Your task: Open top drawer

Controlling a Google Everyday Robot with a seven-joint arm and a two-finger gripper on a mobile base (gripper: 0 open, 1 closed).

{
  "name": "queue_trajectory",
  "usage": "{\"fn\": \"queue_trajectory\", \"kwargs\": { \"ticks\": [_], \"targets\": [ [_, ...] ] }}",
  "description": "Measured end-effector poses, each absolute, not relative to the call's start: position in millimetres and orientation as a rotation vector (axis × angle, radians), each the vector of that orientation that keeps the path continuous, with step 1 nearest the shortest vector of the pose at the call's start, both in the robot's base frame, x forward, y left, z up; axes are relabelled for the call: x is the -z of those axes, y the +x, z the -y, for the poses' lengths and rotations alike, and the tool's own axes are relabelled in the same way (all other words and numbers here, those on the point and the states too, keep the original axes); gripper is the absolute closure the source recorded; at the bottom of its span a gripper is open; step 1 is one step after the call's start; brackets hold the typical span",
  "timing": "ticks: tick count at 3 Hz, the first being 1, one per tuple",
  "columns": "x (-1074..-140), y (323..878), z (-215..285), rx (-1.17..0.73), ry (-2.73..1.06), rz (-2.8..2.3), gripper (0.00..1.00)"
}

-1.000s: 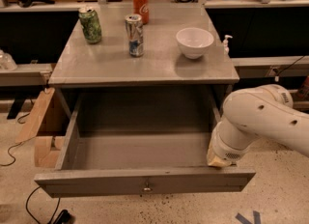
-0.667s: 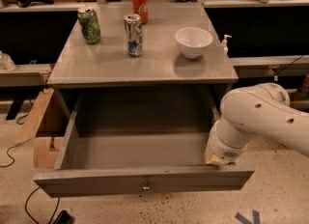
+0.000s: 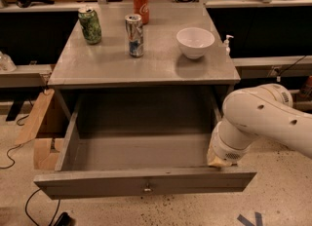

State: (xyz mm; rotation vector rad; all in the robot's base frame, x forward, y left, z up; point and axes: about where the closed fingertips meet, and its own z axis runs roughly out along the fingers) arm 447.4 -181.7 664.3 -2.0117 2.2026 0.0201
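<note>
The top drawer (image 3: 141, 183) stands pulled far out from under the grey table, its plain grey inside empty and its small brassy knob (image 3: 146, 188) at the centre of the front. My white arm (image 3: 258, 122) comes in from the right and bends down to the drawer's right front corner. The gripper is partly visible just below the arm's wrist (image 3: 222, 158), which sits against the right end of the drawer front.
On the grey table top (image 3: 117, 66) stand a green can (image 3: 90, 24), a silver-blue can (image 3: 135, 35), a red can (image 3: 141, 6) and a white bowl (image 3: 195, 42). A cardboard box (image 3: 41, 132) leans at the left of the drawer. A cable (image 3: 14, 154) lies on the floor.
The arm's wrist has barely moved at the drawer's right front corner. The drawer stays open about as far as before.
</note>
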Motion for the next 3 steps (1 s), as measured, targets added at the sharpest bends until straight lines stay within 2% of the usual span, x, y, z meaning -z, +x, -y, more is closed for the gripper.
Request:
{"fn": "queue_trajectory", "kwargs": {
  "ticks": [1, 2, 3],
  "targets": [
    [-665.3, 446.6, 181.9, -0.016, -2.013, -2.202, 0.0],
    [-665.3, 446.6, 181.9, -0.016, -2.013, -2.202, 0.0],
    [-669.3, 448.2, 181.8, -0.004, -2.019, -2.201, 0.24]
  ]
}}
